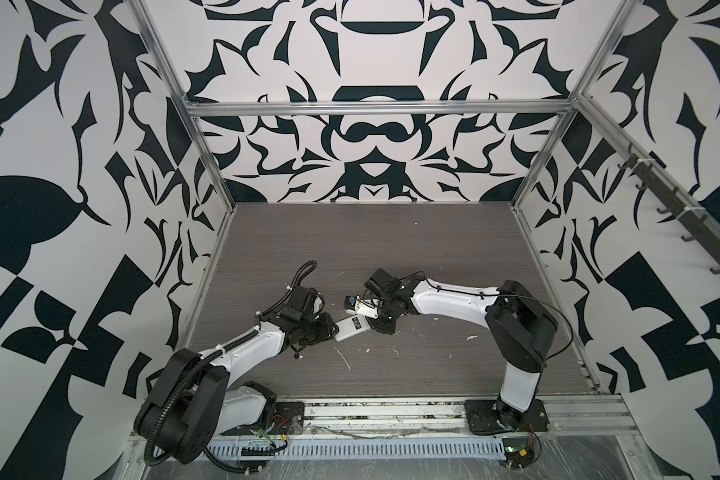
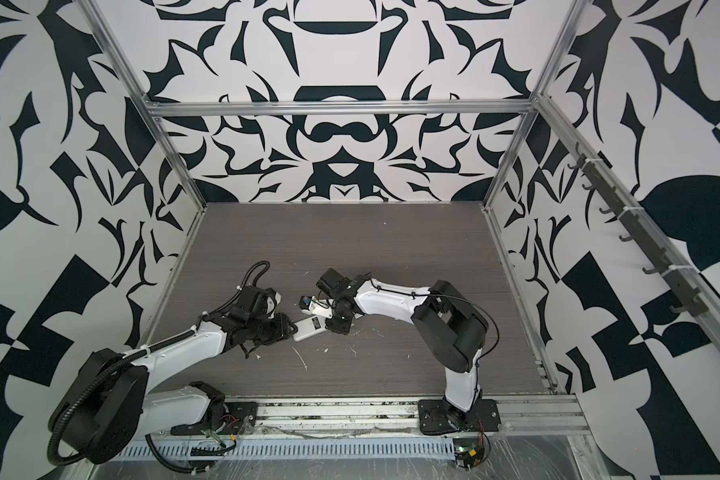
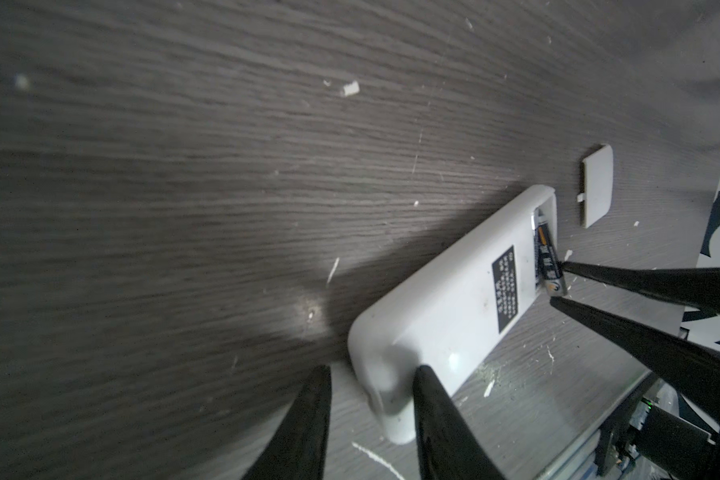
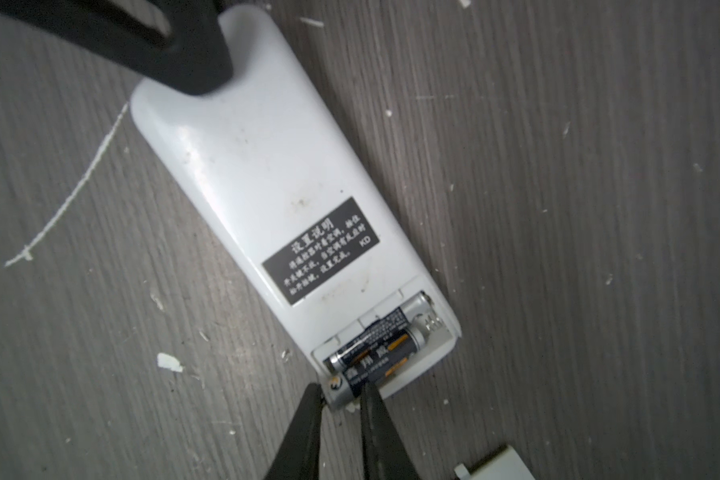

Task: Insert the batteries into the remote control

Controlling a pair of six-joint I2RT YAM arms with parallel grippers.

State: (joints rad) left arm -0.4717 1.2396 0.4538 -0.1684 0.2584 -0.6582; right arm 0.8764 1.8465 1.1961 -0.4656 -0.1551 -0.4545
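White plastic faces upward: the remote (image 1: 352, 328) (image 2: 310, 328) lies face down on the grey woodgrain counter (image 4: 558, 208), stretched between the two claws in both top views. Its black label (image 4: 321, 251) shows on the back. The open compartment (image 4: 435, 328) is at the end under the right claw (image 4: 339, 388).

Two batteries are in that compartment. The far battery (image 4: 395, 320), on the side away from the right claw's tips, lies flat in its slot. The near battery (image 4: 371, 365) sits askew: one end is down in the compartment, and the other sticks out past the remote's edge. That end lies between the right claw's two black fingertips (image 4: 308, 409). In both wrist views the fingertips stand on either side of it, but the claw is not yet pinched on this battery.

The left claw (image 3: 373, 368) is at the remote's opposite end with its jaws apart. One finger (image 3: 429, 399) lies over the remote's white back near the corner. The other finger stands just off the remote's side, with a strip of counter showing between them, so nothing is clamped.

A small white cover (image 3: 597, 187) lies flat on the counter just beyond the right claw's tips, near the remote's open end but apart from it. White scraps (image 4: 169, 361) dot the counter around both claws.
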